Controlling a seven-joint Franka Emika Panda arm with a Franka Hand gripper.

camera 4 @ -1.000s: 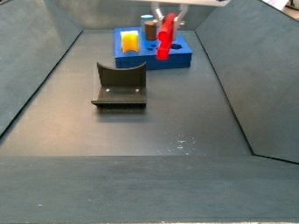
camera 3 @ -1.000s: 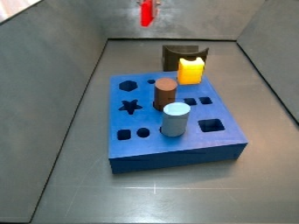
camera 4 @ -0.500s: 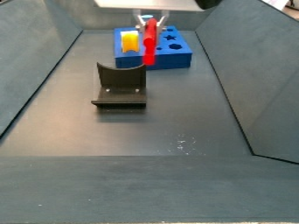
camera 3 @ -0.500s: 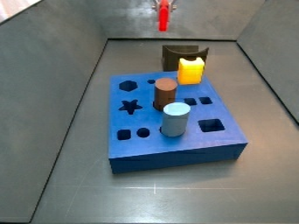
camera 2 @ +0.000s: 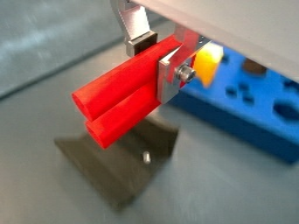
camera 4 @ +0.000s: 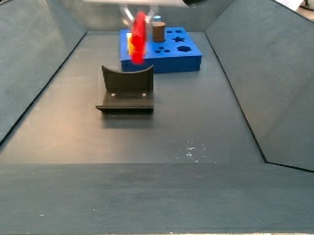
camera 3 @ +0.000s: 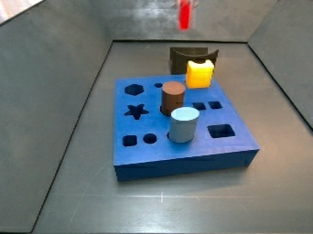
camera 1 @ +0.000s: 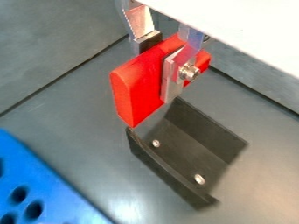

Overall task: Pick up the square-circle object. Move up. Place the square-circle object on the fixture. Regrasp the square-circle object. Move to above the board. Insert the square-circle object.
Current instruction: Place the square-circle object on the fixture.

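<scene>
The gripper is clamped on the square-circle object, held in the air above the fixture; in both wrist views the silver fingers press its flat sides. In a side view the red piece hangs at upper centre, over the fixture on the grey floor. In a side view it appears blurred at the top edge. The board lies mid-frame, carrying a brown cylinder, a pale cylinder and a yellow block.
</scene>
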